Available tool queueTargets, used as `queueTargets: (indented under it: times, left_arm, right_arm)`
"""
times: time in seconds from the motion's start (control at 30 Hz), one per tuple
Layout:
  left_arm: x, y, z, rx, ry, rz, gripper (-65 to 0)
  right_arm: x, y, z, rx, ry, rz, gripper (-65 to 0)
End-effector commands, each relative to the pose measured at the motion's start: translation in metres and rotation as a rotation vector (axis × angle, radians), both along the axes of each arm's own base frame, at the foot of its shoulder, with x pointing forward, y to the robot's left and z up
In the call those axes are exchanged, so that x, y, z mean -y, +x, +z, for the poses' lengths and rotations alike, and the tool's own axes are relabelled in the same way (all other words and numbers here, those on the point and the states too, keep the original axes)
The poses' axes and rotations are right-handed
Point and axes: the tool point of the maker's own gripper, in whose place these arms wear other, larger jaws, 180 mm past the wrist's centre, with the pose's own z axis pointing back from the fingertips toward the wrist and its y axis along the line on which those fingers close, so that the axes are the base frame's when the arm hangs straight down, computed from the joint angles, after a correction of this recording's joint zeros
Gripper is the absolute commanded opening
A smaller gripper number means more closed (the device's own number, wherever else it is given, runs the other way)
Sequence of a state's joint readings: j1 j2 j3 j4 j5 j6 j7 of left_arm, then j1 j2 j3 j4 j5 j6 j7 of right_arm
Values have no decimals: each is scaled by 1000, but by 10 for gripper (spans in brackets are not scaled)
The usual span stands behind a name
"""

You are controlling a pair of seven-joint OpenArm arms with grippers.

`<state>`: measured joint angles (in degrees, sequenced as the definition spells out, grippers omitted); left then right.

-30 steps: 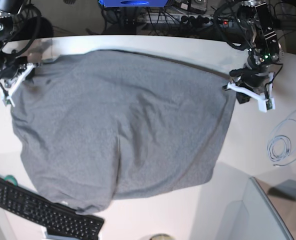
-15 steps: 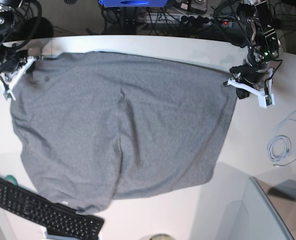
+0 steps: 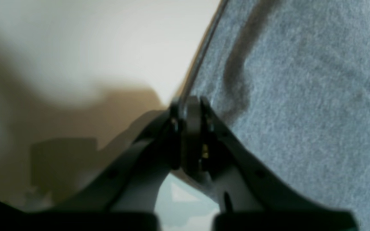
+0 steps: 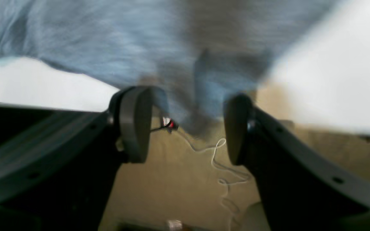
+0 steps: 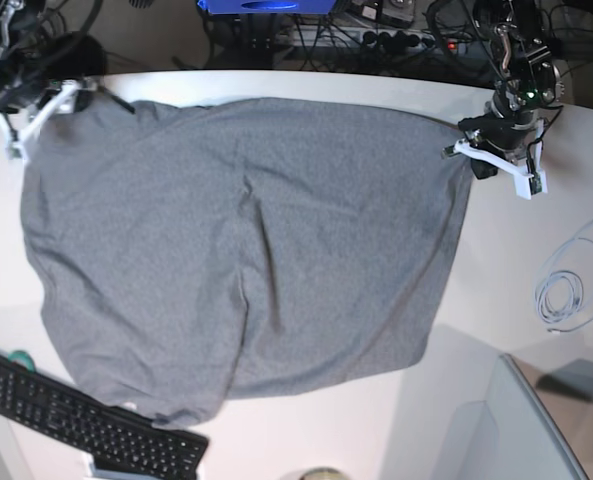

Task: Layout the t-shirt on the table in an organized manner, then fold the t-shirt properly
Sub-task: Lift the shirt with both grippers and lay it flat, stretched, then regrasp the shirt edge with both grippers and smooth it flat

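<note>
- The right claw [image 5: 36, 118], at the far left of the base view, stands with its jaws spread apart; in its wrist view [image 4: 185, 125] the 2 dark pads are well apart, with a blurred corner of grey cloth hanging in the gap and no pad pressed on it.
- The t-shirt [image 5: 246, 250] lies spread over the middle of the desk [image 5: 376, 95], 1 garment, grey and mostly flat, with a long crease running down its centre and its near edge sagging toward the front.
- Its far left corner sits just beside the right claw; its far right corner reaches the left claw.
- The left claw [image 5: 491, 165], at the far right of the base view, is closed tight on the t-shirt's edge; in its wrist view [image 3: 188, 128] the 2 fingers meet with the cloth hem pinched between them and the grey fabric [image 3: 300, 96] stretching away to the right.
- Count: 2 claws, 1 t-shirt, 1 desk.
- A black keyboard [image 5: 76, 420] lies at the near left corner of the desk, and the t-shirt's lower edge touches or overlaps its top edge.
- A small green round object [image 5: 18, 358] shows just above the keyboard's left end; what it is I cannot tell.
- A coiled pale cable [image 5: 561, 295] lies on the desk to the right, well apart from the t-shirt.
- A clear-looking bin or panel [image 5: 516, 430] stands at the near right corner.
</note>
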<state>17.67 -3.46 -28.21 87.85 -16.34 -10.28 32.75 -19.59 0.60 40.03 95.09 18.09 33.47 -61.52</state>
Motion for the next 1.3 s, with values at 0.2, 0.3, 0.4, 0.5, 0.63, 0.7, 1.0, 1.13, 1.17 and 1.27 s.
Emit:
queueTargets:
  times: [0.2,0.3,0.4,0.5,0.63,0.7,1.0,1.13,1.17,1.27]
  left_arm:
    - [-5,-3,27,56,55,-20,-629]
    - [-6,-7,34,63,71,-28,-413]
    - [-25,-15,42,73,98,25,-253]
    - [-48,-24,46,77,116,100,-189]
    - [-50,-9,66,139,132,99,-189]
    - [-28,13,65,163,103,40,-250]
    - [59,102,27,151,-65,-140,-650]
    - [72,105,4,92,-101,-159,-650]
    - [71,103,1,82,-104,-156,-650]
    - [71,96,-4,68,-105,-154,-650]
  right_arm:
    - [55,55,58,197,-159,-21,-311]
    - [63,78,69,240,-176,-8,-311]
    - [72,103,71,280,-160,-25,-311]
    - [78,122,67,307,-128,-47,-314]
    - [70,152,52,325,-78,7,-318]
    - [52,169,41,345,-51,78,-360]
    - [24,214,0,351,101,46,-632]
    - [56,205,-19,298,62,-110,-642]
    - [63,201,-23,288,48,-141,-642]
    - [75,184,-34,247,27,-187,-642]
